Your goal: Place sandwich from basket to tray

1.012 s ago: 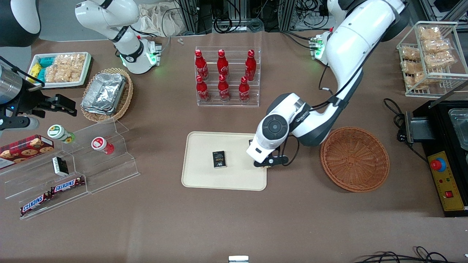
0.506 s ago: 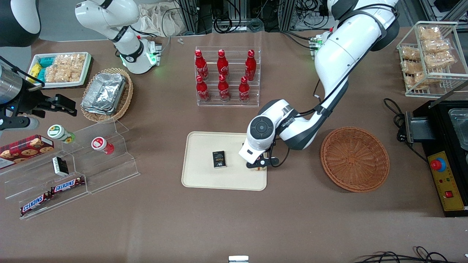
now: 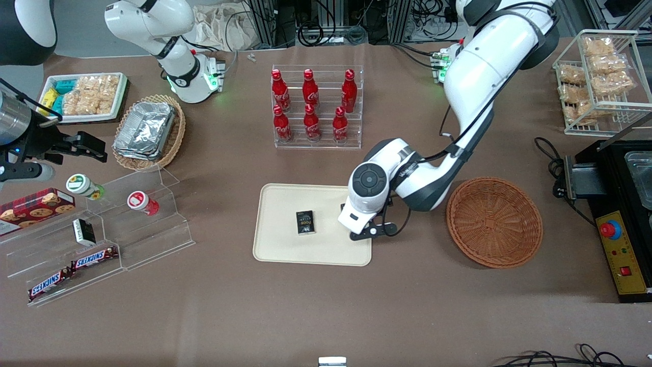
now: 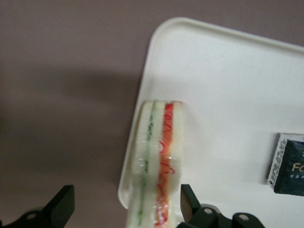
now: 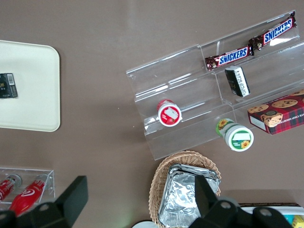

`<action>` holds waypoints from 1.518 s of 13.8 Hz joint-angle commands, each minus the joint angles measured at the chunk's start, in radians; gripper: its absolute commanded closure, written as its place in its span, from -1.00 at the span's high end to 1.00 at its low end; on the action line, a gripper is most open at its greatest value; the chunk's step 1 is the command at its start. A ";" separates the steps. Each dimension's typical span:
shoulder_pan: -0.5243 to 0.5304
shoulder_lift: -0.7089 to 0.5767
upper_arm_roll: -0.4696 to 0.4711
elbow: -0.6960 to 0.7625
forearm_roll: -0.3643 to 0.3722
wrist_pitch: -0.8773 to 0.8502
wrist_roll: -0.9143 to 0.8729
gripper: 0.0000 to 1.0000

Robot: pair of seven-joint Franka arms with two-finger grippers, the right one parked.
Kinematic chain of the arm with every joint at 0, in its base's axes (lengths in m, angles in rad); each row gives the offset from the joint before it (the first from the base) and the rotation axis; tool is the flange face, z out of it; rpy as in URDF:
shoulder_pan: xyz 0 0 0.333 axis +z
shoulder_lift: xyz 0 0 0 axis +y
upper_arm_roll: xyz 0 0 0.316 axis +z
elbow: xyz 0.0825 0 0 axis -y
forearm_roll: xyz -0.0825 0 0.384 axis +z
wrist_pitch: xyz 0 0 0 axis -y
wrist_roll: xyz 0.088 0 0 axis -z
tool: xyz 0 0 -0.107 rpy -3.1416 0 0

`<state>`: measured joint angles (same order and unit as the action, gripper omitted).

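The sandwich point(image 4: 156, 166) stands on the edge of the cream tray point(image 3: 277, 204), the woven basket point(image 3: 494, 221) is empty, and the gripper point(image 4: 126, 211) is open around it, so only withdrawing seems left

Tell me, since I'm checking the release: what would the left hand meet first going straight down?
Probably the sandwich standing between its open fingers, resting on the tray near its corner; the left hand hangs just above it.

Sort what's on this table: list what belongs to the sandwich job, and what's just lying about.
Job: sandwich standing on the tray edge, between the open hand; wicker basket.

Lying about: black box on the tray, cola bottles, Snickers bars, foil trays.
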<state>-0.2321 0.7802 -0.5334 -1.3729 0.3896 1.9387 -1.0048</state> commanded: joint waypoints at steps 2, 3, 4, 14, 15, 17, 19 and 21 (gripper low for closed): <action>0.090 -0.168 -0.003 -0.020 -0.033 -0.121 0.003 1.00; 0.138 -0.229 -0.013 -0.038 -0.082 -0.151 0.021 1.00; 0.193 -0.309 -0.019 -0.089 -0.136 -0.170 0.091 1.00; 0.491 -0.745 -0.008 -0.379 -0.344 -0.279 0.621 1.00; 0.520 -0.751 -0.008 -0.379 -0.344 -0.305 0.685 1.00; 0.583 -0.766 -0.010 -0.376 -0.345 -0.337 0.787 1.00; 0.593 -0.794 0.022 -0.386 -0.357 -0.374 0.810 1.00; 0.429 -0.879 0.244 -0.474 -0.365 -0.348 0.856 1.00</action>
<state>0.3180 0.0211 -0.4563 -1.7444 0.0548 1.5726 -0.2019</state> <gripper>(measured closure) 0.000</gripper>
